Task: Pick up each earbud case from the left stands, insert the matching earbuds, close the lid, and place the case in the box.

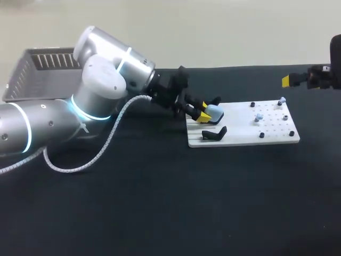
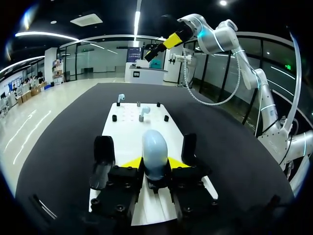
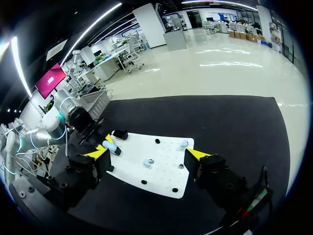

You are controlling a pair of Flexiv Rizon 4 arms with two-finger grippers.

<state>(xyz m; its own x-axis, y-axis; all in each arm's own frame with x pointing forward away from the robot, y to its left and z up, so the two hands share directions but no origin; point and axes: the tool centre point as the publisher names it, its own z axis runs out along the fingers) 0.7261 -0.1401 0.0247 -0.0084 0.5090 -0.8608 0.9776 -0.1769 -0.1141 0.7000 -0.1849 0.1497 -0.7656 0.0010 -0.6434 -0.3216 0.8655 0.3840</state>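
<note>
Robot's left jaws are squeezing the pale-blue earbud case at the left end of the white board; right jaws are hanging wide open. Case is looking light, hard, slick, so pinching its sides low seems safest.

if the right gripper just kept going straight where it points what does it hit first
Most likely the white board, which lies ahead between the right gripper's open fingers, at or close to the earbud standing mid-board. Depth is unclear, so the earbud might come first.
</note>
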